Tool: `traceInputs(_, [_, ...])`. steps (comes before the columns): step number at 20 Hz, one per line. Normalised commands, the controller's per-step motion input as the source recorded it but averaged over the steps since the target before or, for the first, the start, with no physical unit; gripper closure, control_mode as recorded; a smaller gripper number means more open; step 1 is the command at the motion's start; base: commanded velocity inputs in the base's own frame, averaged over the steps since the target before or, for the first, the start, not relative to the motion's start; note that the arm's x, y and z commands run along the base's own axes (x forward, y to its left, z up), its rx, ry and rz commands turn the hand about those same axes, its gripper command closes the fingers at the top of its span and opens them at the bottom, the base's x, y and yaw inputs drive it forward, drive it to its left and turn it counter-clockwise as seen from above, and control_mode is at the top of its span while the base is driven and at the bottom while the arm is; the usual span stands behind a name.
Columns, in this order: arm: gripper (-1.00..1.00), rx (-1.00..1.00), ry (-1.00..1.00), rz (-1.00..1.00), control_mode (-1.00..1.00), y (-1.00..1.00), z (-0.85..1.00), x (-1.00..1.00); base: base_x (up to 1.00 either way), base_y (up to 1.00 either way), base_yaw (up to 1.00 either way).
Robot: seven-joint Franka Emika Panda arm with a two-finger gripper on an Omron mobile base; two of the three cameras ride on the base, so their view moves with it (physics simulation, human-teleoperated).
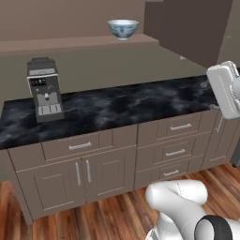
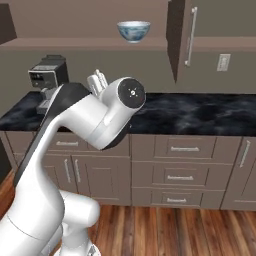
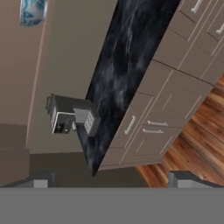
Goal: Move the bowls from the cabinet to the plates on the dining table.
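The black marble counter (image 1: 117,108) is spread over taupe drawer units (image 2: 185,170). An open cabinet door (image 2: 181,35) is seen above. A coffee machine (image 1: 44,89) is stood on the counter. The blue-patterned white bowl (image 1: 123,29) is set on the cabinet shelf (image 1: 70,43). The gripper (image 3: 111,179) is held wide apart, empty.

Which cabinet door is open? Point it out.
The upper cabinet door just right of the blue-patterned bowl on the shelf: it swings out edge-on, its long silver handle facing right. The lower doors under the counter sit flush, closed.
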Motion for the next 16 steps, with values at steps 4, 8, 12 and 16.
traceInputs(4, [-1.00, 0.00, 0.00, 0.00, 1.00, 0.00, 0.00, 0.00, 0.17, 0.59, -0.02])
traceInputs(8, [-1.00, 0.00, 0.00, 0.00, 1.00, 0.00, 0.00, 0.00, 0.01, 0.62, 0.00])
traceInputs(12, [-1.00, 0.00, 0.00, 0.00, 1.00, 0.00, 0.00, 0.00, 0.04, 0.60, -0.01])
traceInputs(16, [-1.00, 0.00, 0.00, 0.00, 1.00, 0.00, 0.00, 0.00, 0.20, 0.50, -0.06])
